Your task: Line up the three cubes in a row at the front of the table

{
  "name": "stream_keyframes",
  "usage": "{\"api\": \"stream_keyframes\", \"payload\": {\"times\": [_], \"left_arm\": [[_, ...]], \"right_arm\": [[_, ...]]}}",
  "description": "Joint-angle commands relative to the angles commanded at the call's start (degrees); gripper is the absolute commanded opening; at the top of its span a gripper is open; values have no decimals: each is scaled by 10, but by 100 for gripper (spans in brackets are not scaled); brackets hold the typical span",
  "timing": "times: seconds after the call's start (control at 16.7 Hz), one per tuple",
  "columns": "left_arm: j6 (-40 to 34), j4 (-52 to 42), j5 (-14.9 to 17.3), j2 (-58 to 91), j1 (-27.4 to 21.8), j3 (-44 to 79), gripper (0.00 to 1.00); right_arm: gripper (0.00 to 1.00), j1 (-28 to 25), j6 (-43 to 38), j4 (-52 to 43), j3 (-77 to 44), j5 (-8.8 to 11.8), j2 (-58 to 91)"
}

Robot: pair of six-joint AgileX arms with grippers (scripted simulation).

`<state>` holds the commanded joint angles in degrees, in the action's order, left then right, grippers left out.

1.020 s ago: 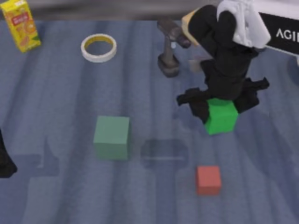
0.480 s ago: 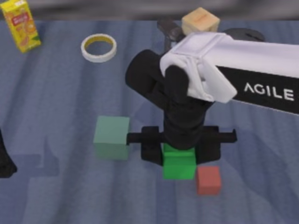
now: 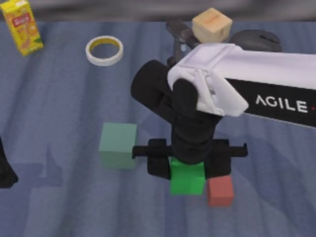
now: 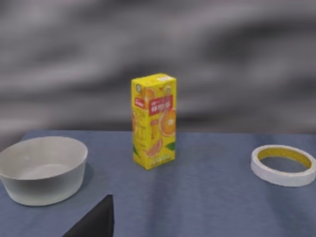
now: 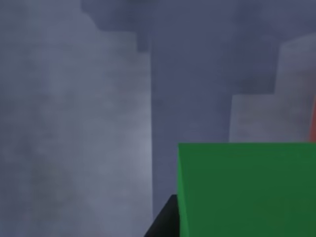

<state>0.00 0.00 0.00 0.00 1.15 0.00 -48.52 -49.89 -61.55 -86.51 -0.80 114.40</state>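
The bright green cube [image 3: 187,178] is seen directly beneath the right gripper [image 3: 187,165], whose black fingers are closed on its two sides, so that only the cube's front part shows below the wrist. In the right wrist view the same cube [image 5: 247,190] fills the near corner, with a dark finger [image 5: 163,219] pressed against one face; whether the cube rests on the table [image 3: 64,108] or is held just above it cannot be told. Just beside the green cube, on its right, the small red cube [image 3: 220,191] is placed, the two nearly touching or touching. To the green cube's left, a clear gap away and slightly farther back, the pale teal-green cube [image 3: 118,144] is found. Bare table lies in front of the green cube up to the front edge, and between it and the teal cube. Far behind the green cube, a tan wooden cube [image 3: 212,24] and a dark tool [image 3: 178,34] stand near the back edge; farther left a tape roll [image 3: 104,50] and a juice carton [image 3: 21,25] are set. A white bowl [image 4: 42,168] is shown only in the left wrist view. The left gripper [image 3: 5,170] is parked at the table's left edge.
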Motion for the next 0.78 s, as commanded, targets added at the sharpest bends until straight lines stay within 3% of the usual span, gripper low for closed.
{"api": "stream_keyframes", "payload": {"times": [0.3,0.6,0.78], "left_arm": [[0,0,0,0,0,0,100],[0,0,0,0,0,0,100],[0,0,0,0,0,0,100]], "right_arm": [[0,-4,-1,107,68,-1,34],[0,-6,-1,121,78,-1,40],[23,-6,-1,121,78,-1,40]]}}
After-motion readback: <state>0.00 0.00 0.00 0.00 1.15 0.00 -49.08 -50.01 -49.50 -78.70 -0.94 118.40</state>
